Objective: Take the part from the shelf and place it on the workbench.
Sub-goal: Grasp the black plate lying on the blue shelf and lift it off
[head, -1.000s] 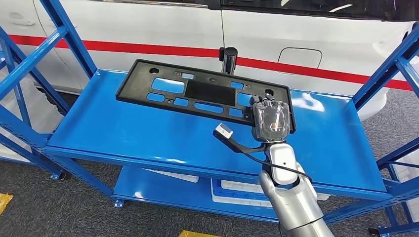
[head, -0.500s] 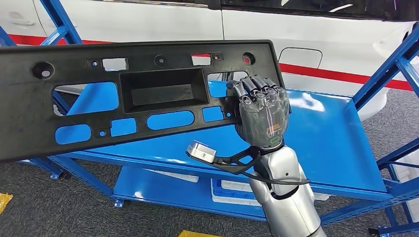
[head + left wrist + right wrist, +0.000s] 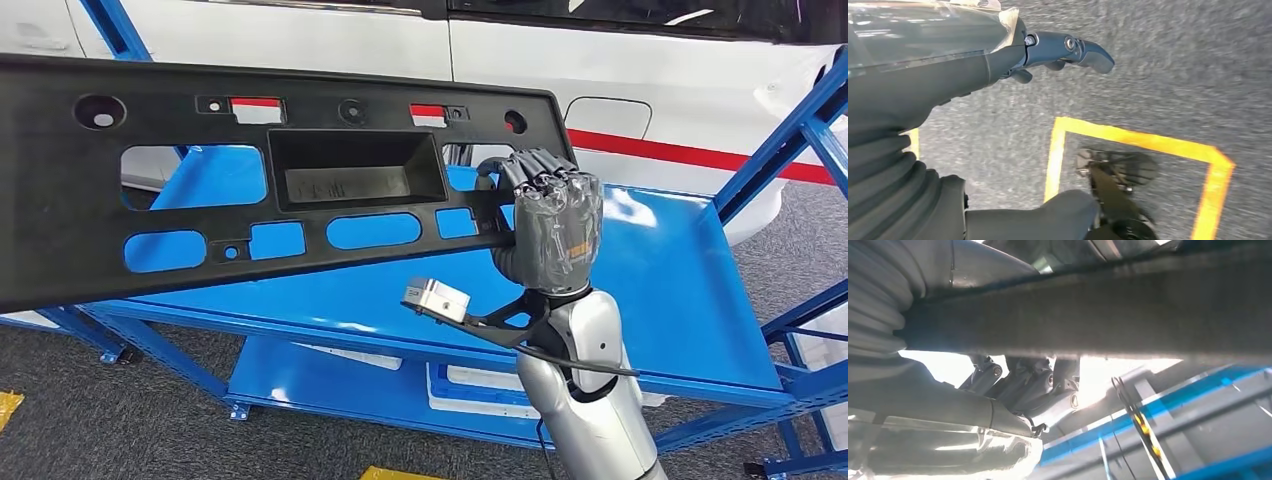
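Left robot hand (image 3: 1068,50) hangs over the grey floor (image 3: 1158,80), nothing in it, fingers apart as far as the wrist view shows. Across the head view, the long black part (image 3: 200,210) stretches leftward, raised above the blue shelf (image 3: 650,290). Right robot hand (image 3: 548,230) grips its right end alone, so the long axis cantilevers away; the free end looks likely to swing.

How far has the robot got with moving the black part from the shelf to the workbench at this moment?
Done: the black part is off the blue shelf, held in the air above it. In hand: the right hand grips the part's end, and the part hangs near the camera. The left hand hangs over the floor, holding nothing. Left: carrying the part over and setting it on the workbench.
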Available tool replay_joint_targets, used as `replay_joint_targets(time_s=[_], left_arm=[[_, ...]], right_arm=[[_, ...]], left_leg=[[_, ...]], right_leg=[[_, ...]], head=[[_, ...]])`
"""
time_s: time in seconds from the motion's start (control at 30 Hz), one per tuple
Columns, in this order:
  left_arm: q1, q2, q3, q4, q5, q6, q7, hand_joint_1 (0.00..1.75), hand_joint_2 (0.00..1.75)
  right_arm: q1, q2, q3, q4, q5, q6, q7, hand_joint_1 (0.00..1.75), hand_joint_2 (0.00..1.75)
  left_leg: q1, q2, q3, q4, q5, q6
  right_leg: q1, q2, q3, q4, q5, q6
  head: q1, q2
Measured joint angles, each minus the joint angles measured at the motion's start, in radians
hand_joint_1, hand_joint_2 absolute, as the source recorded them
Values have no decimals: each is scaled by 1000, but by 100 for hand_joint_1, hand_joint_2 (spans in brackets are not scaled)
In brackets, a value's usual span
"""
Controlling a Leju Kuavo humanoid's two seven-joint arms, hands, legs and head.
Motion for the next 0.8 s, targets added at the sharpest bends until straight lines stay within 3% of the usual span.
replay_joint_targets(time_s=[0.07, 0.13, 0.2, 0.23, 0.3, 0.37, 0.4, 0.43, 0.53, 0.57, 0.63, 0.7, 0.73, 0.77, 0.8], left_arm=[[-5, -2, 0, 0, 0, -9, 13, 0, 175], [-8, -3, 0, 0, 0, -19, 21, 0, 175], [-9, -3, 0, 0, 0, -25, 25, 0, 175], [-9, -3, 0, 0, 0, -26, 26, 0, 175], [-9, -4, 0, 0, 0, -27, 27, 0, 175], [-11, -4, 0, 0, 2, -31, 27, 0, 175], [-11, -4, 0, 0, 4, -33, 27, 0, 175], [-12, -5, 0, 0, 8, -35, 26, 0, 175], [-13, -3, 4, 0, 30, -34, 23, 0, 175], [-13, -2, 6, 0, 37, -33, 21, 0, 175], [-13, -2, 9, 0, 45, -30, 18, 0, 175], [-12, -2, 15, 0, 50, -29, 17, 0, 175], [-11, -1, 18, 0, 52, -29, 17, 0, 175], [-11, -1, 20, 0, 52, -28, 17, 0, 175], [-10, 0, 21, 0, 52, -27, 18, 0, 175]], right_arm=[[-2, -2, -5, 0, -34, 21, 6, 175, 175], [-3, -7, -10, 2, -72, 39, 9, 175, 175], [-2, -13, -12, 5, -94, 49, 10, 175, 175], [-2, -15, -13, 7, -98, 51, 10, 175, 175], [-2, -19, -15, 9, -102, 52, 11, 175, 175], [-5, -20, -18, 9, -121, 58, 10, 175, 175], [-7, -21, -18, 10, -142, 62, 9, 175, 175], [-9, -22, -19, 12, -170, 67, 6, 175, 175], [-16, -23, -23, 24, -265, 75, -18, 175, 175], [-19, -22, -25, 28, -292, 76, -27, 175, 175], [-27, -18, -25, 38, -333, 77, -39, 175, 175], [-32, -16, -27, 50, -367, 77, -45, 175, 175], [-34, -17, -29, 55, -380, 78, -48, 175, 175], [-36, -17, -31, 59, -392, 78, -50, 175, 175], [-39, -18, -34, 63, -402, 78, -52, 175, 175]], left_leg=[[5, 3, 2, -11, 13, 8], [5, 5, -2, -14, 18, 13], [3, 6, -8, -12, 20, 12], [2, 6, -11, -11, 22, 11], [2, 6, -18, -4, 24, 7], [1, 4, -27, 8, 25, -2], [0, 3, -32, 14, 26, -9], [-1, 2, -36, 17, 29, -16], [5, 0, -53, 34, 20, -35], [8, 0, -66, 62, -8, -42], [15, 1, -106, 174, -96, -56], [21, 2, -136, 289, -159, -66], [22, 2, -130, 305, -161, -67], [23, 3, -102, 280, -145, -67], [23, 3, -57, 221, -121, -64]], right_leg=[[4, -1, -27, 59, -39, -9], [6, -2, -86, 197, -110, -25], [7, -2, -127, 304, -150, -26], [8, -2, -120, 303, -146, -20], [7, -3, -49, 188, -103, -5], [11, -1, 23, 70, -66, -6], [14, 0, 37, 43, -59, -13], [18, 2, 35, 40, -56, -23], [10, 2, 19, 36, -43, -51], [7, 1, 13, 34, -35, -61], [8, -1, -3, 34, -21, -75], [11, -3, -22, 36, -7, -77], [12, -3, -32, 37, 0, -76], [13, -3, -41, 37, 7, -74], [13, -3, -48, 38, 13, -71]], head=[[2, 0], [5, 0], [5, 0], [5, 0], [5, 0], [5, 0], [5, 0], [5, 0], [4, 0], [3, 0], [-1, 0], [-2, 0], [-2, 0], [-2, 0], [-3, 0]])
